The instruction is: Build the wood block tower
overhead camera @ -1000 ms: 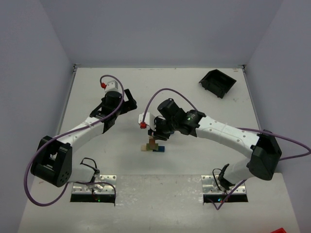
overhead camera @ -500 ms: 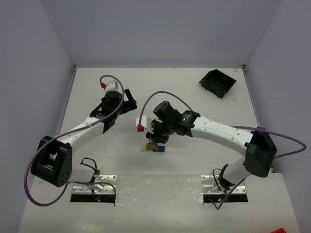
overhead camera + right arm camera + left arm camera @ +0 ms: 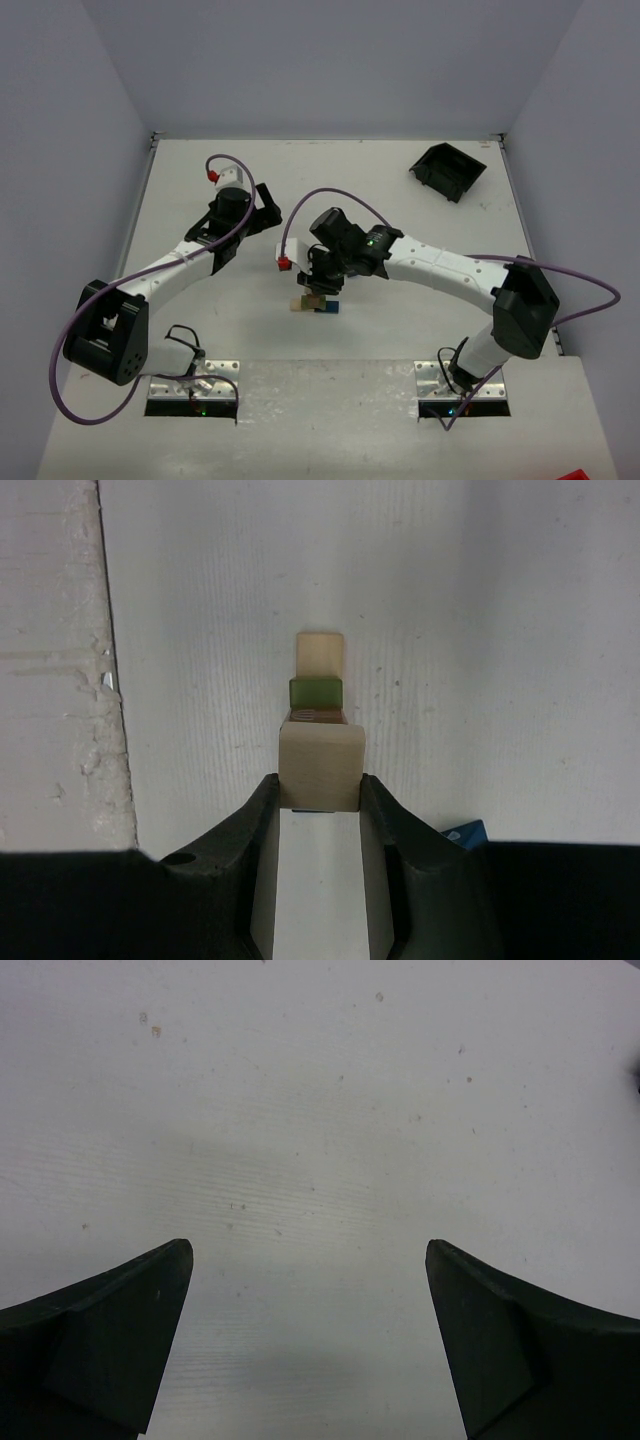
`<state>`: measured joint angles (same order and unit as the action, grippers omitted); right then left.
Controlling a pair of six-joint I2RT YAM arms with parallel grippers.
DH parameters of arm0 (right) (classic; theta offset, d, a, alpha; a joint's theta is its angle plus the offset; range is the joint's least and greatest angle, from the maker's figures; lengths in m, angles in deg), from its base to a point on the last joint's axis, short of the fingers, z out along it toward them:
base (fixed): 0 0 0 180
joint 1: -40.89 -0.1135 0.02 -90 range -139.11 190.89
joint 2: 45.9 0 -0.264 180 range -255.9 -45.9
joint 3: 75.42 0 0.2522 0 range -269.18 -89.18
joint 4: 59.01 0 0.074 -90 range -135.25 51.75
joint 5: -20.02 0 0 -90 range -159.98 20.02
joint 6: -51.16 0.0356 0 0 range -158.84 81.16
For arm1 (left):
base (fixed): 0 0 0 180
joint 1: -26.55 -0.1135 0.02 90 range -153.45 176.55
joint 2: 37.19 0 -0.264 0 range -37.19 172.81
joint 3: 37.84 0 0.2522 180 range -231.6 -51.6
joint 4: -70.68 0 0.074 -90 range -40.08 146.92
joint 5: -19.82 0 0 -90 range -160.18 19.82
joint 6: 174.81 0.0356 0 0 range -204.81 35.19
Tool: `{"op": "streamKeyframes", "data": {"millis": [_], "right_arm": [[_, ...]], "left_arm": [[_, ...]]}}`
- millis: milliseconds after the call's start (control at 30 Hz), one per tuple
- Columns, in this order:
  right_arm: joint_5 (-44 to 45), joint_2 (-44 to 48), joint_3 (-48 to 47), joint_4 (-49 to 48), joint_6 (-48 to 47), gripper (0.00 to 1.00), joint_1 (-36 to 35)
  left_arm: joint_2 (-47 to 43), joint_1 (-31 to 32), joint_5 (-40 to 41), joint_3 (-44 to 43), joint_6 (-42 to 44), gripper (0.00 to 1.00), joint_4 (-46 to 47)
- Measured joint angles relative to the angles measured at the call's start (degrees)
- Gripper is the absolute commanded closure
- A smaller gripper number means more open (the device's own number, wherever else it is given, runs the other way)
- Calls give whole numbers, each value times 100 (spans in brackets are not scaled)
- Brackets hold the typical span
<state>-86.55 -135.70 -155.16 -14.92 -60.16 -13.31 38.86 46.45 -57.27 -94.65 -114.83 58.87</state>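
Two grippers are in view. The right gripper (image 3: 320, 792) is clamped on one pale tan block (image 3: 320, 765) over the wood block tower (image 3: 315, 303), near centre of the table (image 3: 420, 330). Below are one brown block (image 3: 318, 717), one green block (image 3: 316, 692), one second tan block (image 3: 320, 652) and one blue block (image 3: 466, 832). The left gripper (image 3: 308, 1260) has its jaws apart, empty, far left of the tower. One black bin (image 3: 448, 170) sits far right.

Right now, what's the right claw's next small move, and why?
Probably open it to let the block go: the right claw is shut on a tan block, lined up over the stack, though I can't tell whether the block rests on it yet.
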Motion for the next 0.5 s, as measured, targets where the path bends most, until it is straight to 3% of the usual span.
{"op": "streamKeyframes", "data": {"millis": [500], "right_arm": [[-12, -52, -16, 141, -14, 65, 0]], "left_arm": [[0, 0, -49, 8, 5, 0, 41]]}}
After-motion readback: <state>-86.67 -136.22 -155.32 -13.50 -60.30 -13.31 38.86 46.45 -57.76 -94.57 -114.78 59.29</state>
